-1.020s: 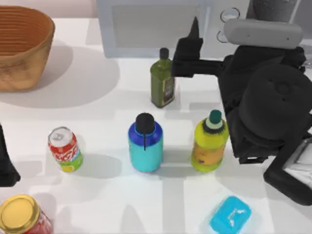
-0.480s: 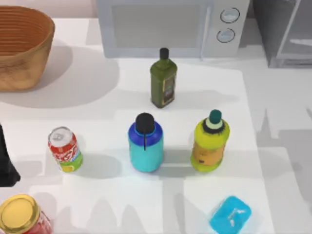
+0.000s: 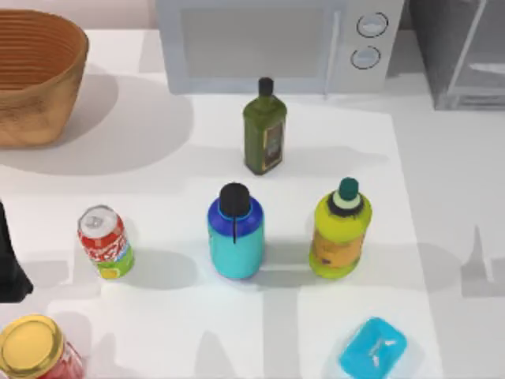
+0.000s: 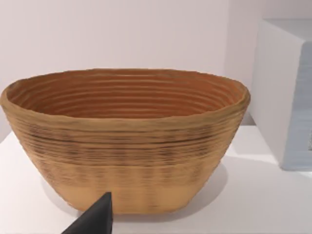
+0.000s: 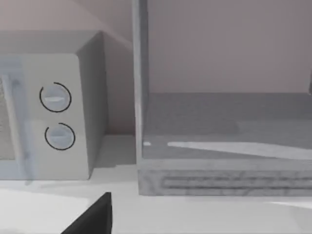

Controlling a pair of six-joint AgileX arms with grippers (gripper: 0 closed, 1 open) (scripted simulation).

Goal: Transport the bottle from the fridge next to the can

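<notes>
A: Where is the bottle (image 3: pixel 235 234) placed, and is it held?

B: It is seen upright near the middle of the worktop (image 3: pixel 442 197), between the can (image 3: pixel 104 242) toward the left edge and a yellow bottle (image 3: pixel 339 230) toward the right edge. Nothing is touching it. The fridge (image 3: pixel 461 51) is set at the far right corner, and in the right wrist view its interior (image 5: pixel 224 122) is shown with a bare shelf.

A: How are the end effectors arranged?

B: The left gripper (image 3: pixel 9 264) is parked at the left edge, just beyond the can; whether its fingers are spread or pressed together cannot be told. In the right wrist view a dark fingertip (image 5: pixel 92 217) of the right gripper is seen facing the fridge and the microwave (image 5: pixel 44 117); its state cannot be told either.

A: How far along is the task judged to be?

B: The bottle is already out of the fridge and set down. A clear gap is left between it and the can, so the placement may be judged either finished loosely or short of a closer set-down beside the can
</notes>
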